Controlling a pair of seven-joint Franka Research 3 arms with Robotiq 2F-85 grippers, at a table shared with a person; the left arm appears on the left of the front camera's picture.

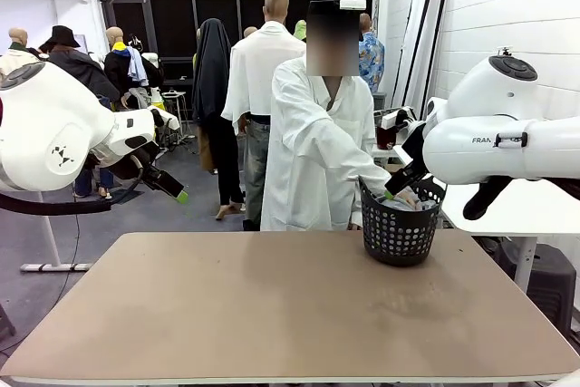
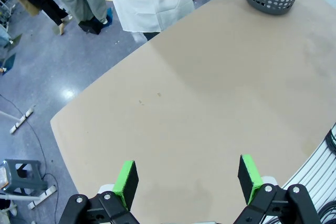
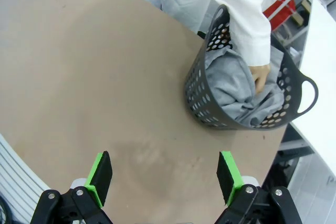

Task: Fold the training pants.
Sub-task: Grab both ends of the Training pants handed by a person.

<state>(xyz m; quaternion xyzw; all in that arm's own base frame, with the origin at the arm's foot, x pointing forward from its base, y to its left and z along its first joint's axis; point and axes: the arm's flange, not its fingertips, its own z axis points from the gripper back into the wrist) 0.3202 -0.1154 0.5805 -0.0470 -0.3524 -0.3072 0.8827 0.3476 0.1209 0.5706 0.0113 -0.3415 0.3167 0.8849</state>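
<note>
Training pants: the grey training pants (image 3: 231, 90) are bunched inside the black basket (image 3: 195, 98).
Basket: stands by the tabletop's (image 1: 254, 305) far edge, toward the right corner.
Person's hand (image 3: 260, 76): down in the basket, on the pants.
Left tool (image 2: 188, 179): pads wide apart, nothing between them, held high at the left side.
Right tool (image 3: 164, 176): pads wide apart, nothing held, raised near the basket.
Open room: tan surface runs free from the basket to the near and left edges.

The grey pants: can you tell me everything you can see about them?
The training pants are plain light grey, soft-looking cloth, crumpled in a heap inside the black basket with holes. Only wrinkled folds show; legs and waistband can't be told apart. The person's hand reaches into the basket and rests on them.
</note>
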